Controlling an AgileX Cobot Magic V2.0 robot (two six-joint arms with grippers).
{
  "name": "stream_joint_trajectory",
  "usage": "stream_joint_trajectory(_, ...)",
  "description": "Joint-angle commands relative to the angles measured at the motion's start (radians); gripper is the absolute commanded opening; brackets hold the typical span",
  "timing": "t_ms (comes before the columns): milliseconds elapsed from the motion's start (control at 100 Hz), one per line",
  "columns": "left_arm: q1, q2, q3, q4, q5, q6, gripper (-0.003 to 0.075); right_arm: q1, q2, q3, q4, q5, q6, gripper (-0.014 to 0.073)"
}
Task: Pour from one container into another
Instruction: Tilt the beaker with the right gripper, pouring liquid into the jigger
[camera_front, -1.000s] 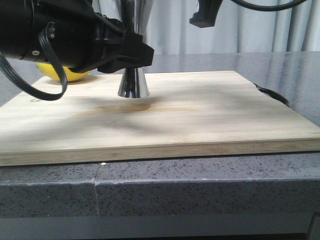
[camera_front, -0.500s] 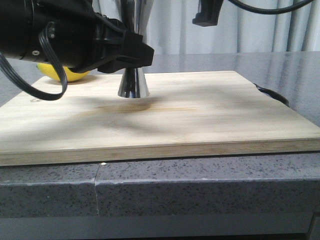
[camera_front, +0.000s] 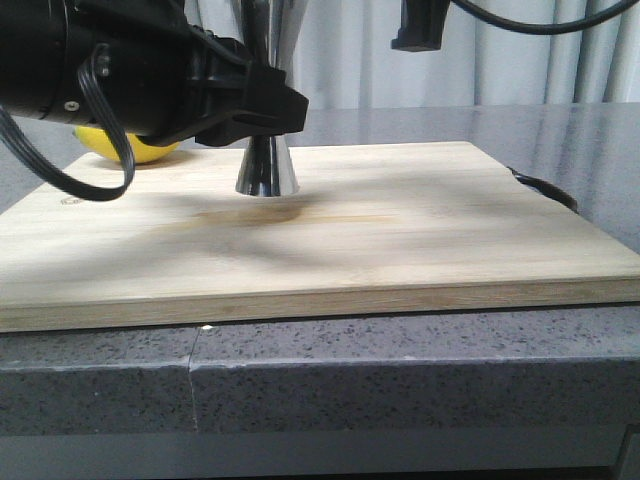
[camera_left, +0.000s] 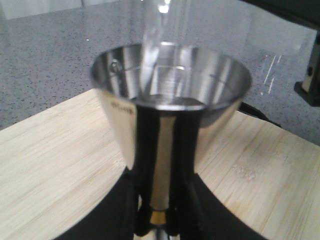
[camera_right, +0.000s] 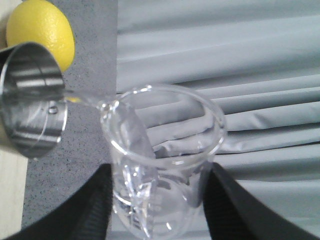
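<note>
I see my left gripper (camera_front: 285, 110) closed around the narrow waist of the steel jigger (camera_front: 266, 165), its black fingers (camera_left: 145, 145) pressed against the metal on either side. The jigger is held upright over the wooden board (camera_front: 400, 230), its lower cone a little above the wood toward the back left part of the board. From the left wrist view I look straight into the upper cup of the jigger (camera_left: 170, 80), with a little clear liquid pooled at its bottom.

My right gripper (camera_right: 157, 200) pinches the glass beaker (camera_right: 165, 155) between its two black fingers (camera_right: 87, 210), one on each side of the glass. The beaker is tipped well over, its pouring lip just above the jigger's rim (camera_right: 32, 97), and a thin clear stream runs from the lip into the steel cup. Some liquid lies along the beaker's lower wall.

In the front view only a bit of the right arm shows at the top, above and to the right of the jigger.

A yellow lemon (camera_front: 130, 148) sits on the board at its back left corner, behind my left arm.
</note>
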Motion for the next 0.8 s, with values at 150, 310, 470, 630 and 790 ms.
stream_joint_trajectory(150,-0.006,-0.042,-0.033,-0.018,-0.073,-0.007,-0.0019,-0.005,-0.040,-0.037,0.004,-0.093,-0.027,0.0227)
stream_joint_trajectory(310,-0.006,-0.042,-0.033,-0.018,-0.073,-0.007,-0.0019,-0.005,-0.040,-0.037,0.004,-0.095,-0.068,0.0227)
stream_joint_trajectory(470,-0.006,-0.042,-0.033,-0.018,-0.073,-0.007,-0.0019,-0.005,-0.040,-0.037,0.004,-0.107,-0.095,0.0227)
stream_joint_trajectory(630,-0.006,-0.042,-0.033,-0.018,-0.073,-0.007,-0.0019,-0.005,-0.040,-0.037,0.004,-0.114,-0.095,0.0227)
stream_joint_trajectory(790,-0.006,-0.042,-0.033,-0.018,-0.073,-0.007,-0.0019,-0.005,-0.040,-0.037,0.004,-0.114,-0.095,0.0227)
